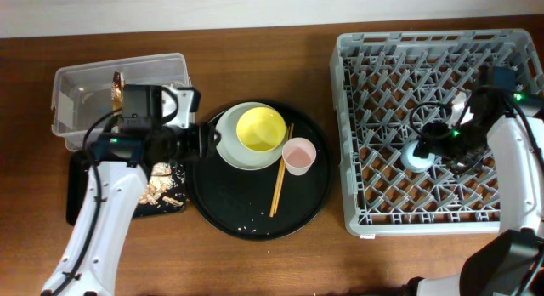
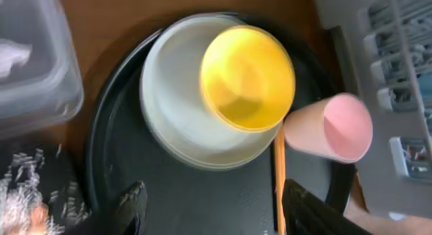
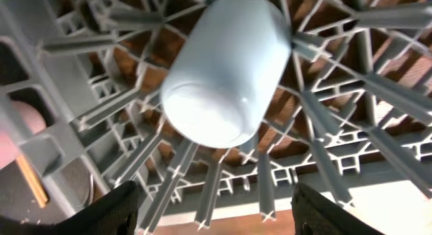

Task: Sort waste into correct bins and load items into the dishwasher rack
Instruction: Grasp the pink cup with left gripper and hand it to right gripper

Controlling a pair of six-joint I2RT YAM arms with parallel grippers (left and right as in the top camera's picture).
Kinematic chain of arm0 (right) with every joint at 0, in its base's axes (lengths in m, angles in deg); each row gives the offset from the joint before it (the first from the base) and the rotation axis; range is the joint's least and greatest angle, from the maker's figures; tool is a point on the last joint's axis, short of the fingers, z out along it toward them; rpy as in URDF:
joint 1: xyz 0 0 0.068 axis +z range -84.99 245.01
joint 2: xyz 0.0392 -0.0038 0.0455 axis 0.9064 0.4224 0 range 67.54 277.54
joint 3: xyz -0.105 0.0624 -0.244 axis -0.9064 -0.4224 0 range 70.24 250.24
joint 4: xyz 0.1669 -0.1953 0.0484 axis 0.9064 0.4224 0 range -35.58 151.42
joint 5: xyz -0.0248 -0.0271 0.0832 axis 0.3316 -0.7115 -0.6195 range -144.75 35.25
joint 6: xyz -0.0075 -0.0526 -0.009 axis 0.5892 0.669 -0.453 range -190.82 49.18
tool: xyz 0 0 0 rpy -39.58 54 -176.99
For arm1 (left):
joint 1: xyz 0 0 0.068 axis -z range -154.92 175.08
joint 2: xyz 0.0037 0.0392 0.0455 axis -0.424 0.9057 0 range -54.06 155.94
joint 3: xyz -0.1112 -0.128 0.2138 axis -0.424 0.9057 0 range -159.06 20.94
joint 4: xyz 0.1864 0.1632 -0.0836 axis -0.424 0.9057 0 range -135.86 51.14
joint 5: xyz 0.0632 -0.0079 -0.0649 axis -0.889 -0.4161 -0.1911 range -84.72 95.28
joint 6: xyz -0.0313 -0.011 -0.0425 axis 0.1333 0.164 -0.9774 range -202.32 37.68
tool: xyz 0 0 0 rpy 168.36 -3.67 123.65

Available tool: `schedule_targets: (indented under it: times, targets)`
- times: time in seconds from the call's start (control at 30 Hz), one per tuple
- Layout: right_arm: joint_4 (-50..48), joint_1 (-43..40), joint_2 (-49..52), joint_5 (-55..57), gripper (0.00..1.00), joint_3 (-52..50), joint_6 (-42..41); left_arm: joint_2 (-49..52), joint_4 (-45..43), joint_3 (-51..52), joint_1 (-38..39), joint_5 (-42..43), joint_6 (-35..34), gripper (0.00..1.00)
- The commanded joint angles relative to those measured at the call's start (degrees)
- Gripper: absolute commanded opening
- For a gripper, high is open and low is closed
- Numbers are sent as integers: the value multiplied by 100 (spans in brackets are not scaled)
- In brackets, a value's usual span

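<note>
Small pale-blue cup (image 3: 226, 66), base showing, sits mid-frame among grey plastic crate (image 3: 378, 161) pegs, just beyond the released right gripper (image 3: 214, 198).

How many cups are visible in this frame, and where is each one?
2. The pink cup sits on the round black tray, right of the plate. The blue cup is inside the dishwasher rack, among its pegs. No others show.

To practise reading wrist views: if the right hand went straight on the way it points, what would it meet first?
Most likely the blue cup, sitting in the dishwasher rack directly ahead of the open right hand; depth is unclear.
</note>
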Motion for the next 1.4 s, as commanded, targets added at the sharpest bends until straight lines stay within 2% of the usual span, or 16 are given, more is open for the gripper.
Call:
schedule_targets:
  times: [0.0, 0.2, 0.3, 0.33, 0.37, 0.4, 0.47, 0.57, 0.63, 0.7, 0.77, 0.8, 0.87, 0.93, 1.23, 1.37]
  targets:
    - [31, 262, -570, -271, 73, 122, 197, -2, -599, -13, 754, -149, 232, 63]
    - [72, 756, -778, -247, 74, 120, 221, 1668, -2146, -13, 2406, -254, 208, 63]
    - [72, 756, -778, -249, 74, 118, 221, 2282, -2159, -13, 2511, -251, 208, 61]
    - [74, 756, -778, -247, 74, 118, 221, 2371, -2127, -13, 2511, -251, 208, 56]
    - [74, 756, -778, -247, 74, 118, 221, 2424, -2092, -13, 2511, -251, 208, 41]
    - [74, 756, -778, -247, 75, 118, 221, 2424, -2028, -13, 2511, -251, 208, 21]
    - [74, 756, -778, -205, 76, 118, 225, 2424, -1786, -13, 2509, -249, 205, 2]
    - [76, 756, -778, 2, 89, 118, 238, 2218, -1716, -33, 2509, -223, 166, 1]
    - [-55, 750, -778, 238, 94, 118, 234, 1606, -1703, -59, 2406, -83, 96, 0]
    - [-256, 752, -778, -273, 99, 118, 247, 1115, -1731, -59, 1939, -72, -446, 0]
    - [-273, 804, -734, -2264, 99, 101, 1287, 1156, -2087, -50, 1222, 1473, -1386, 0]
    - [-278, 997, -682, -2931, 99, 33, 1578, 1303, -2612, -50, 866, 2861, -1880, 0]
    - [-396, 1602, -509, -3314, 99, 26, 1611, 1576, -2924, -50, 726, 4374, -2131, 0]
    - [-688, 2155, -339, -3523, 99, 26, 1606, 1683, -2924, -39, 734, 4990, -2127, 0]
    - [-2190, 3071, -236, -5484, 100, 26, 1611, 1694, -2927, -39, 737, 6098, -2129, 0]
    - [-2232, 3191, -236, -5495, 79, 26, 1609, 1694, -2931, -39, 734, 6164, -2129, 0]
